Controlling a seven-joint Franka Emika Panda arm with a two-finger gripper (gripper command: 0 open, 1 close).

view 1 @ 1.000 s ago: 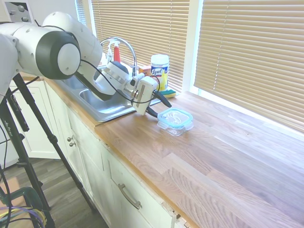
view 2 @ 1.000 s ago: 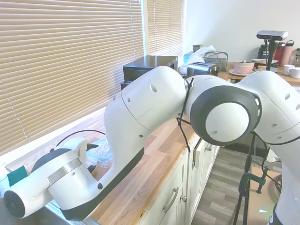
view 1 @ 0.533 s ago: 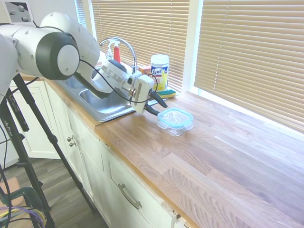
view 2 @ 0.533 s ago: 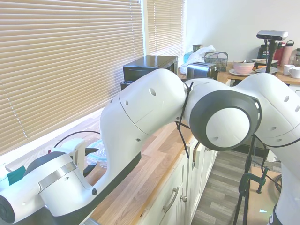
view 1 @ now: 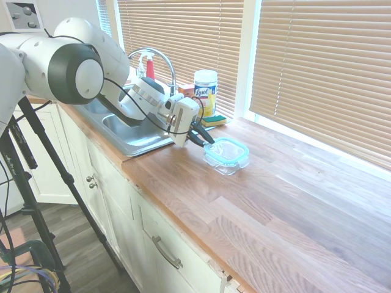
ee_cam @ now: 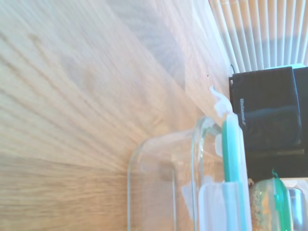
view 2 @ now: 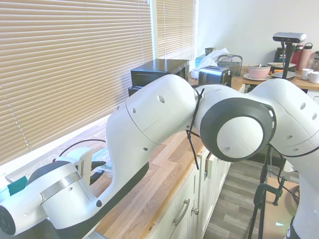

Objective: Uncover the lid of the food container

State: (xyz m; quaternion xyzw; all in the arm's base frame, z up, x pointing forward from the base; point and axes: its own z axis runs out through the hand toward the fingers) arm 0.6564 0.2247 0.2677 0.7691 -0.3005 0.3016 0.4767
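Presently at sink-side edge of lid [view 1: 226,148] | lid seated on food container [view 1: 226,160], on countertop [view 1: 293,207] beside sink [view 1: 131,135] | gripper [view 1: 206,139] fingers narrow, grip on lid edge unconfirmed.

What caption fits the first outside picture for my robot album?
The gripper reaches the teal-rimmed lid on the food container, beside the kitchen sink.

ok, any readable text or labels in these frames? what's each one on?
"Lysol": yellow wipes canister behind the sink, first exterior view.
White print on the black appliance, wrist view: too blurred to read.
Lid and food container: no print visible.
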